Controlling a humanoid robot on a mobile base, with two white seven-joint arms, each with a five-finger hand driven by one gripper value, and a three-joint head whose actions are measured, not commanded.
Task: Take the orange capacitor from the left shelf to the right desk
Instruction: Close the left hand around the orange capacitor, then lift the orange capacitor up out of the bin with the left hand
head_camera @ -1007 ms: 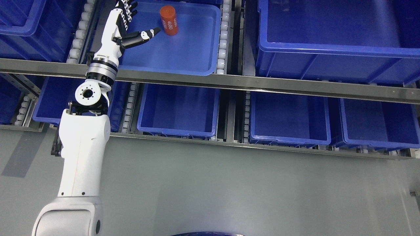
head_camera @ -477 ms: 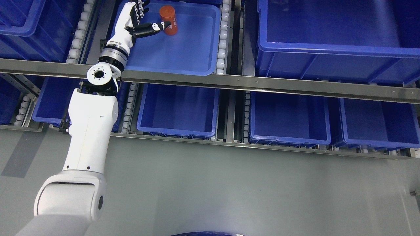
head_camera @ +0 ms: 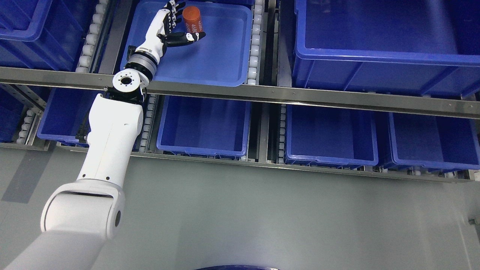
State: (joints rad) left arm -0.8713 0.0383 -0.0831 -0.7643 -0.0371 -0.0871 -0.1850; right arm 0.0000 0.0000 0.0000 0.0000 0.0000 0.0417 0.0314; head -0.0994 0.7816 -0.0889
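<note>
The orange capacitor (head_camera: pixel 192 21) stands in the shallow blue tray (head_camera: pixel 225 60) on the upper level of the shelf (head_camera: pixel 262 95), near the tray's far wall and about midway along it. White print shows on its side. The left hand (head_camera: pixel 170 28) is at the capacitor's left flank. Its fingers (head_camera: pixel 176 11) are spread and reach up just beside the capacitor, while the thumb (head_camera: pixel 189 37) crosses in front of the capacitor's lower end. The fingers are apart and not clamped; whether any of them touches the capacitor cannot be told. The left arm (head_camera: pixel 108 146) rises from the lower left, crossing the shelf's front rail just left of the tray. Deeper blue bins (head_camera: pixel 204 127) sit below the tray and to its right.
</note>
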